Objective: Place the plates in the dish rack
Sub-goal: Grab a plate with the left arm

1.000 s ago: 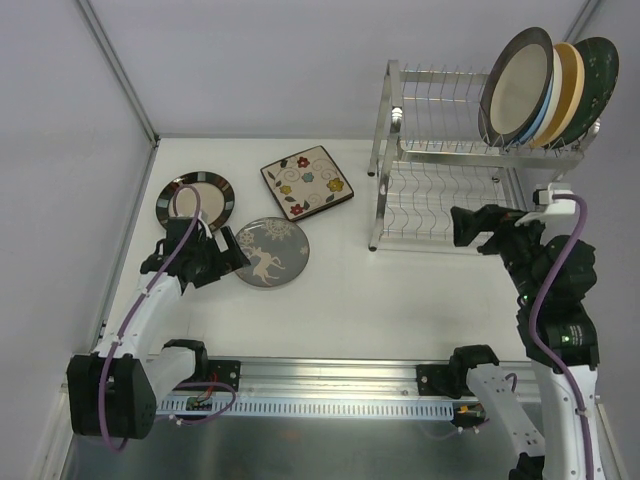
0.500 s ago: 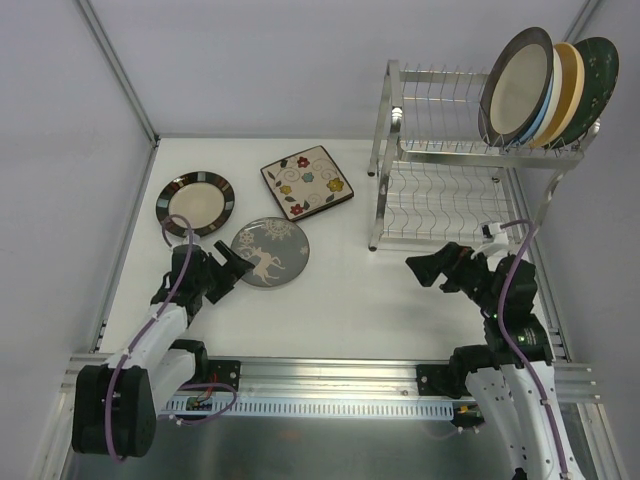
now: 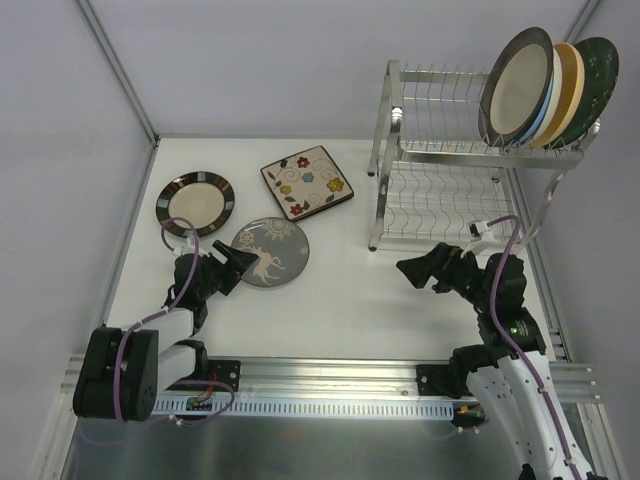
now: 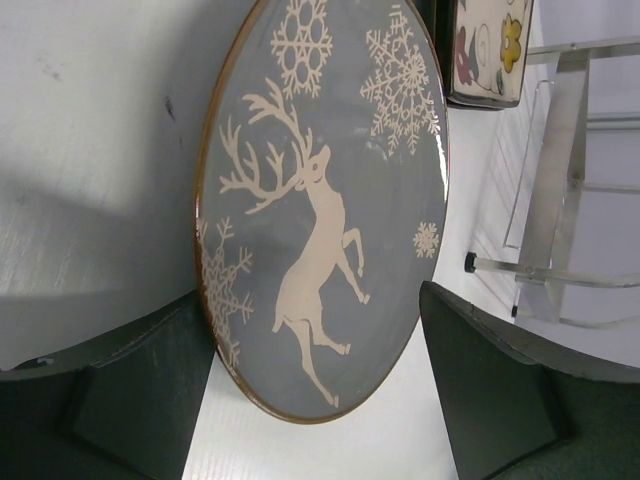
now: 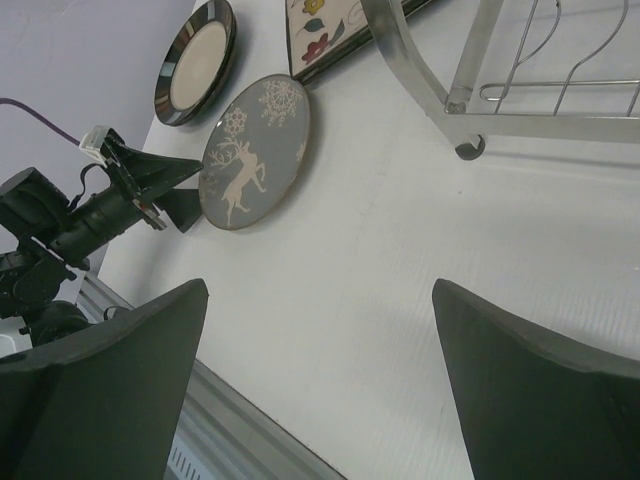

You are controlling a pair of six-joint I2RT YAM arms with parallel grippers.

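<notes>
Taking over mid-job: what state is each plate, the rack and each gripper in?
Deer plate: flat on table.
Brown-rimmed plate: flat on table.
Square floral plate: flat on table.
Racked plates: upright in upper shelf.
Dish rack: lower tier empty.
Left gripper: jaws open, at deer plate's edge.
Right gripper: jaws open, empty.

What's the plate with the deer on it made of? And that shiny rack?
The deer plate looks like glazed ceramic: a smooth grey-blue face with a soft sheen and a brown rim. The dish rack looks like polished metal, maybe steel: thin silver wires and tubes that shine.
</notes>
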